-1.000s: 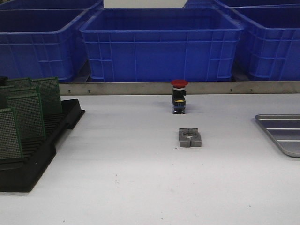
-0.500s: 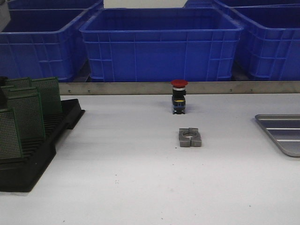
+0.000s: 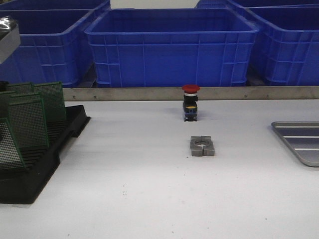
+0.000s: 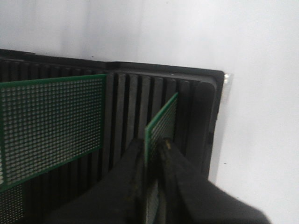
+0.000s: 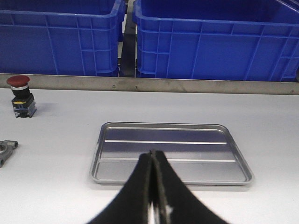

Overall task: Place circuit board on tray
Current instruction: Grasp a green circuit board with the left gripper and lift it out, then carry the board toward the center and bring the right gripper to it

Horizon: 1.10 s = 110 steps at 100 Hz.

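Observation:
My left gripper (image 4: pixel 152 147) is shut on the edge of a green circuit board (image 4: pixel 161 119) that stands in the black slotted rack (image 4: pixel 135 88). Another board (image 4: pixel 51 121) stands a few slots away. In the front view the rack (image 3: pixel 45 159) sits at the left with several upright boards (image 3: pixel 30 119); the nearest board (image 3: pixel 7 147) leans, and the gripper itself is out of frame. The grey metal tray (image 5: pixel 187 133) lies empty, at the right edge in the front view (image 3: pixel 299 139). My right gripper (image 5: pixel 153 156) is shut and empty, held well above the table.
A red-capped push button (image 3: pixel 190 102) and a grey metal clamp block (image 3: pixel 202 146) stand mid-table. Blue plastic bins (image 3: pixel 169 45) line the back behind a metal rail (image 3: pixel 149 93). A grey part of the left arm (image 3: pixel 7 35) shows at the top left.
The nearest board in the rack has shifted and tilted towards the left. A grey part of the left arm has come into view at the top left.

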Each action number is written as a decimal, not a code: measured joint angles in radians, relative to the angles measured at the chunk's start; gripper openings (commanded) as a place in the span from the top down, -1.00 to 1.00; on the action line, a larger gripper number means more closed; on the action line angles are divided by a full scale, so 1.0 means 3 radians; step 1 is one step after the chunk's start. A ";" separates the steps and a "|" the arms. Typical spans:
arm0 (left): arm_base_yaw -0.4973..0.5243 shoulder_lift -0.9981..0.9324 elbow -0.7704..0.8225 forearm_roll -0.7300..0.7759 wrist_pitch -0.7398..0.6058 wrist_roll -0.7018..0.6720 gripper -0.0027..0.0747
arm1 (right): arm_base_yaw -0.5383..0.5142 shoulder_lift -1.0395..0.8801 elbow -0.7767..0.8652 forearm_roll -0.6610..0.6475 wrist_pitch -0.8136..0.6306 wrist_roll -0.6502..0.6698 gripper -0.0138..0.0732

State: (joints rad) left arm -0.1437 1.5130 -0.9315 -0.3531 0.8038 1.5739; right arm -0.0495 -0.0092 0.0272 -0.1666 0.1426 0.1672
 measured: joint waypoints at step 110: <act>-0.0962 0.0000 -0.0700 -0.1963 0.1048 0.0000 0.98 | 0.0000 0.0000 0.0000 0.0000 0.0000 0.0000 0.82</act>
State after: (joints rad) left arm -0.4323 1.5130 -1.1414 -0.9422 1.1181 1.5739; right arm -0.0495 -0.0092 0.0272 -0.1666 0.1426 0.1672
